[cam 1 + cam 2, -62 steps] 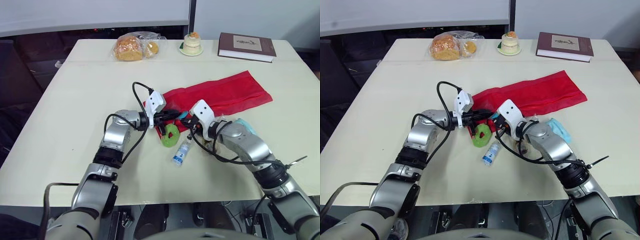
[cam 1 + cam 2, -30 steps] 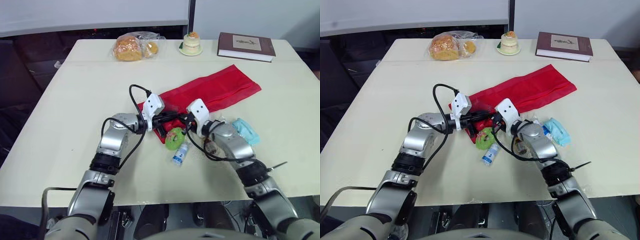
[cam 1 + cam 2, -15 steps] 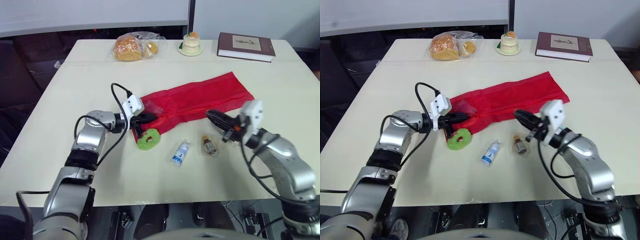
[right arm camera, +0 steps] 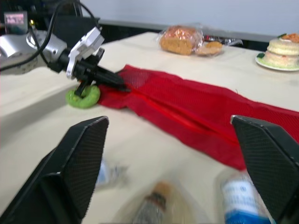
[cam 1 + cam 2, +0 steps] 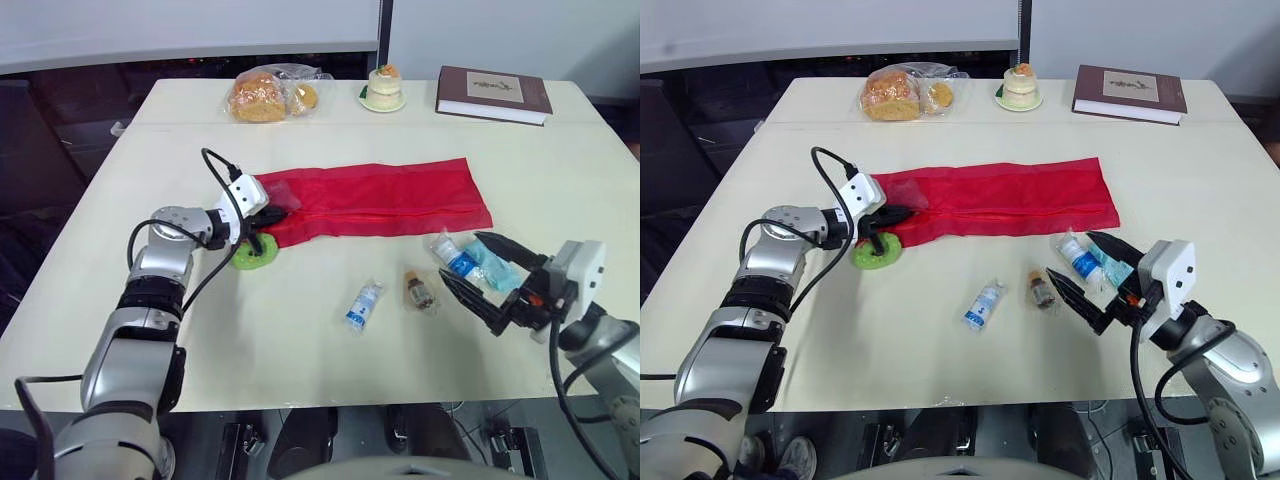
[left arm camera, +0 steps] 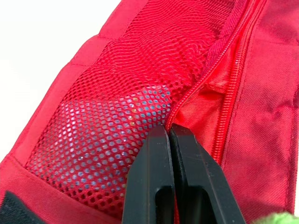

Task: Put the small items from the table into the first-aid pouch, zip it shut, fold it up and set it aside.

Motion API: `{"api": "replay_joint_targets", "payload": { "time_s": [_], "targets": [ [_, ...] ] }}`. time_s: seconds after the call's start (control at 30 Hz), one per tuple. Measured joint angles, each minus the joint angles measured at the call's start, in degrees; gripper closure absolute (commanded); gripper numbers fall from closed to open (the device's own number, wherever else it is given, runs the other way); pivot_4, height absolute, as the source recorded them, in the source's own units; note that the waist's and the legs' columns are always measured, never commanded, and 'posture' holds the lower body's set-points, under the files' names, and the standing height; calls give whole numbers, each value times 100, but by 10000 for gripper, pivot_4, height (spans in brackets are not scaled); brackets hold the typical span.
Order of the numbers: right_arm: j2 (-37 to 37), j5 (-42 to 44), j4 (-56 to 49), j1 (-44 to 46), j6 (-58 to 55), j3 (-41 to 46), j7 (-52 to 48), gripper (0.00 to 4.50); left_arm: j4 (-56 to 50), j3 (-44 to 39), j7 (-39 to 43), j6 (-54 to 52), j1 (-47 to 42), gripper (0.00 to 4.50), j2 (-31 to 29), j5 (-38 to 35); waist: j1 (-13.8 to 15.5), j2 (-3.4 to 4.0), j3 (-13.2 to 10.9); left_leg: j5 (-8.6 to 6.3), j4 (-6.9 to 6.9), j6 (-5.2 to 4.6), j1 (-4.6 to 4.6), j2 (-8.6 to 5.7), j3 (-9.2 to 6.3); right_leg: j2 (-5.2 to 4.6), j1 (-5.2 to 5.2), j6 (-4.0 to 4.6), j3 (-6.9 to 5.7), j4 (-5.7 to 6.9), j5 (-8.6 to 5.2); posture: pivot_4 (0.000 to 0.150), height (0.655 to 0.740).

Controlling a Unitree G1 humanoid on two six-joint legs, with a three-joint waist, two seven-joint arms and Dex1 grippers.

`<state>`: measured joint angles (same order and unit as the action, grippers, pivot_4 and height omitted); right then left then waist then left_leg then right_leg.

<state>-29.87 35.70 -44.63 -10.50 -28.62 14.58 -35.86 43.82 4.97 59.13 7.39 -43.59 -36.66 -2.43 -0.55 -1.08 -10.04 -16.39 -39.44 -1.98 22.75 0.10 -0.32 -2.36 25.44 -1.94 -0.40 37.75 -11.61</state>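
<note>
Left claw (image 6: 169,131) pinched closed on red pouch (image 5: 385,198) at its zipper, beside green ring (image 5: 250,258). Right claw (image 5: 460,256) spread wide by blue packet (image 5: 488,268); small bottle (image 5: 363,303) loose on table (image 5: 300,350).

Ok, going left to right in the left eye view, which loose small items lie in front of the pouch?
With the left gripper shut on the red pouch: green ring → small white-and-blue bottle → brown vial packet → blue-labelled packet.

Pouch (image 5: 380,203) is lying across mid-bench (image 5: 150,160), left hand (image 5: 275,214) sitting at its left end, ring (image 5: 247,258) just in front. Bottle (image 5: 363,303), vial (image 5: 420,290) and packet (image 5: 478,265) are lying nearer, right hand (image 5: 460,257) by the packet. Bread (image 5: 265,95), cake (image 5: 383,88) and book (image 5: 493,93) are sitting along the far edge.
</note>
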Motion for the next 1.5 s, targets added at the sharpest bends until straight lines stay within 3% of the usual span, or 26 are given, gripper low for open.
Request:
{"api": "replay_joint_targets", "payload": {
  "time_s": [0.03, 0.23, 0.43, 0.8, 0.9, 1.03, 1.07, 1.1, 1.17, 1.5],
  "targets": [
    [-32, -1, 0, -32, 0, 0, 0, 0, 0, 0, 33, 0, 0, 28978, 4, -1, 0, 0, 0, 0, 0, 0, 0, 0, 1, 0, 0, 0, 1, 0, 0, 1500, 7289],
    [-78, 11, 0, 44, 21, -13, 155, 0, -550, -46, 270, -91, -45, 509, 352, -269, 22, -2, -1, 0, -7, 0, 1, 0, -2, 0, -4, 0, -1, 0, 0, 1500, 7289],
    [-79, 6, 63, 209, 37, -44, 214, 0, -613, 234, 167, -134, -437, 509, 827, -68, 38, -2, 0, 0, -12, 0, -1, -5, -2, 0, -9, -1, -2, 0, 0, 1500, 7289],
    [-89, -76, 86, 297, 127, -49, 390, 0, 1470, 772, -645, 745, -1487, 509, 1393, 983, 25, -4, -1, -1, -12, -1, 0, -24, -6, 2, -8, -1, -3, 0, 0, 1500, 7289],
    [-89, -116, 84, 235, 161, -22, 448, 0, 1892, 800, -742, 1121, -1645, 8924, 1461, 1130, 25, -5, -1, -1, -12, -1, 0, -25, -6, 2, -8, -1, -3, 0, 0, 1500, 7289],
    [-91, -120, 70, 97, 183, 1, 497, 0, 2067, 781, -536, 1460, -1709, 27750, 1557, 1125, 26, -5, -1, -1, -12, -1, 0, -25, -5, 1, -8, -1, -3, 0, 0, 1500, 7289],
    [-91, -120, 70, 78, 183, 1, 498, 0, 2080, 781, -495, 1496, -1708, 29623, 1572, 1125, 26, -5, -1, -1, -12, -1, 0, -25, -6, 1, -8, -1, -3, 1, 0, 1500, 7289],
    [-94, -124, 69, 57, 187, 1, 502, 0, 2102, 782, -403, 1566, -1708, 35565, 1579, 1127, 24, -5, -1, -1, -12, -1, 0, -26, -5, 1, -8, -1, -2, 1, 0, 1500, 7289],
    [-100, -126, 69, 35, 188, 1, 505, 0, 2104, 782, -334, 1619, -1709, 43194, 1582, 1127, 23, -5, -1, -1, -12, -1, 0, -26, -6, 1, -8, -1, -3, 1, 0, 1500, 7289],
    [-336, 35, 13, -355, 138, 218, 451, 0, 2191, 759, -84, 1805, -1712, 44560, 1652, 1123, 34, -6, -1, -1, -14, -1, 0, -28, -7, -2, -10, -1, -3, 1, 0, 1500, 7289]
  ]
}}
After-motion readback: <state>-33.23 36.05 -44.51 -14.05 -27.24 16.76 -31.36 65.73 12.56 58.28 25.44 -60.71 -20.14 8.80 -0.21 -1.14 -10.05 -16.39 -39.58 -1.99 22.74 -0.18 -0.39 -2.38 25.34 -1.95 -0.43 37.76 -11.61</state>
